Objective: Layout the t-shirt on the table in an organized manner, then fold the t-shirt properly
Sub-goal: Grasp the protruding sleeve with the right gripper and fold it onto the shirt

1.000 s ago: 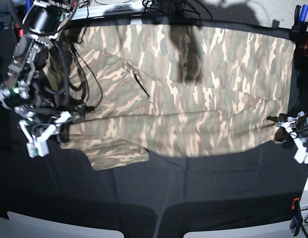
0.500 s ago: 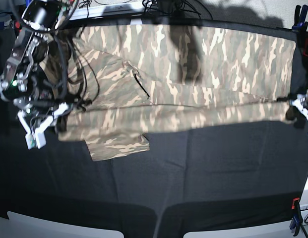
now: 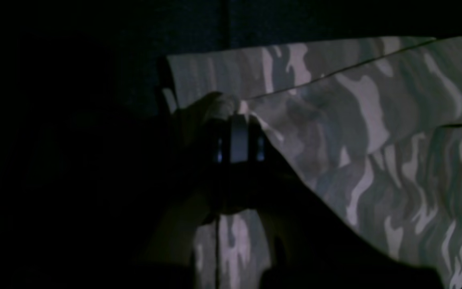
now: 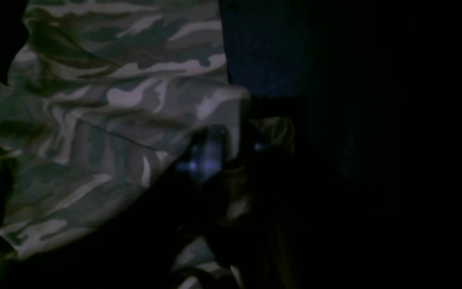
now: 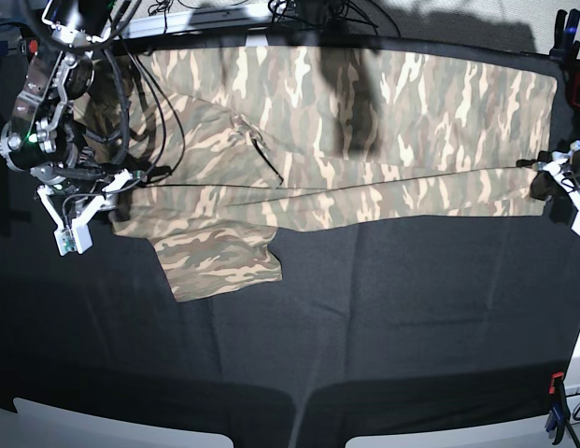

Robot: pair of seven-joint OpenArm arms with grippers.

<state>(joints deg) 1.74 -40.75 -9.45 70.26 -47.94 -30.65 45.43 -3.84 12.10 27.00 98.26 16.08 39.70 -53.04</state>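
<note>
I see the t-shirt (image 5: 346, 131) lying on the table (image 5: 364, 327), its near edge pulled farther back than before. My left gripper (image 3: 237, 120) pinches the hem. My right gripper (image 4: 235, 144) is slightly open; cloth lies at it.

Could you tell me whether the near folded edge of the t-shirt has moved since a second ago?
Yes. The t-shirt's near edge has moved toward the table's far side, baring more black cloth.
</note>
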